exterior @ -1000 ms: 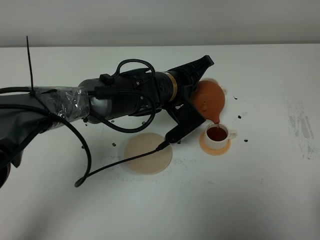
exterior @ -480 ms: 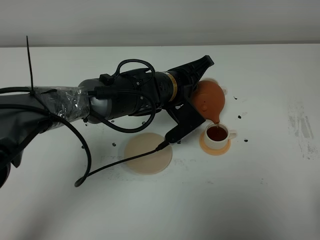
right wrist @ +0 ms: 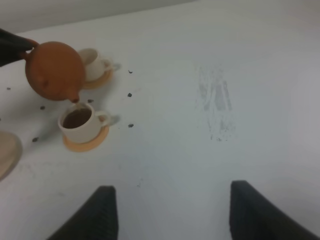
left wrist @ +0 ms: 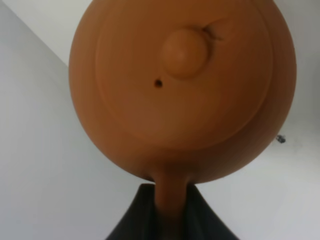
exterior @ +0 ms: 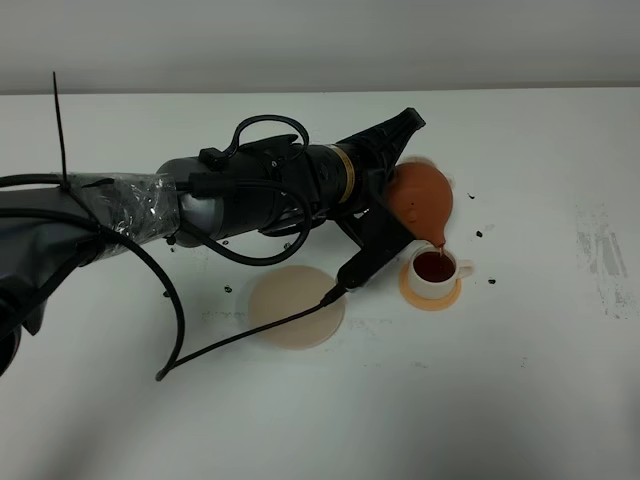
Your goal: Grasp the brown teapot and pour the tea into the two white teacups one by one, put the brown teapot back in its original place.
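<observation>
The left jaws are clamped shut on the loop handle of the brown teapot (exterior: 422, 195), holding it in the air, tipped well forward. From the left wrist view the knobbed lid faces the camera and the handle runs straight down between the two dark jaws. The spout points down and sits just above the rim of the near white teacup (exterior: 435, 268), which holds dark reddish tea and stands on a small orange coaster (exterior: 431, 297). I cannot tell whether a stream is falling.

The second white teacup (right wrist: 93, 61) stands on its own orange coaster (right wrist: 101, 80) just behind the teapot, largely hidden by it from above.

The right jaws hang wide apart with nothing between them, well clear of the cups, over bare desk.

The pale beige disc (exterior: 296, 310) lies flat to the left of the filled cup, with nothing on it but a black cable (exterior: 250, 336) from the left arm (exterior: 250, 190) trailing across its edge.

The desk (exterior: 520, 390) is white, dotted with small dark specks (exterior: 478, 234) around the cups, and has a faint grey scuff (exterior: 602, 255) towards its right side. A plain pale wall (exterior: 320, 40) runs behind it.
</observation>
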Tool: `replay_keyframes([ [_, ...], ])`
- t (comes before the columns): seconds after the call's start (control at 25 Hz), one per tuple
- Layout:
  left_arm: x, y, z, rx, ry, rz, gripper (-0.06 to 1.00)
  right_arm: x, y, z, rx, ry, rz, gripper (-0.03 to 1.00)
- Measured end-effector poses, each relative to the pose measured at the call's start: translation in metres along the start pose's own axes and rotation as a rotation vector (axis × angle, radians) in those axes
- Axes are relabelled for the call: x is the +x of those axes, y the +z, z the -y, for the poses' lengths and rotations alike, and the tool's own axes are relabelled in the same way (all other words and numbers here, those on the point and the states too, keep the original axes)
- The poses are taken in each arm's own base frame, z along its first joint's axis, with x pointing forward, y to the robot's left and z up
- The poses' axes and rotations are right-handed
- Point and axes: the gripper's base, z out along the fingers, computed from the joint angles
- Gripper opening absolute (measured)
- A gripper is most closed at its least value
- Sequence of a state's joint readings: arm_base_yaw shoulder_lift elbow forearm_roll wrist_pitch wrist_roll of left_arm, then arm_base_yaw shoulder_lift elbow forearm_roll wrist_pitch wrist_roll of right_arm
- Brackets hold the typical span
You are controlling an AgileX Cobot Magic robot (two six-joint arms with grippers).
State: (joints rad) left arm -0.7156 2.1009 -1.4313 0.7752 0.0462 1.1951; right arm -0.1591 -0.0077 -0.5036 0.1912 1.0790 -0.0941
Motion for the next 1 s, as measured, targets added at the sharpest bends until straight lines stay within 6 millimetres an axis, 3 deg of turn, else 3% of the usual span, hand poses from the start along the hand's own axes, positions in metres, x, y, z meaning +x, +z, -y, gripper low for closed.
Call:
replay_keyframes([
  [0.68,0.005,-0.008,0.001,0.072,-0.185,-0.028,0.12,0.0,0.0,0.0,0.0,0.0,0.0,0.51],
  [1.0,0.019,-0.026,0.006,0.195,-0.555,-0.059,0.12,0.0,0.0,0.0,0.0,0.0,0.0,0.51],
])
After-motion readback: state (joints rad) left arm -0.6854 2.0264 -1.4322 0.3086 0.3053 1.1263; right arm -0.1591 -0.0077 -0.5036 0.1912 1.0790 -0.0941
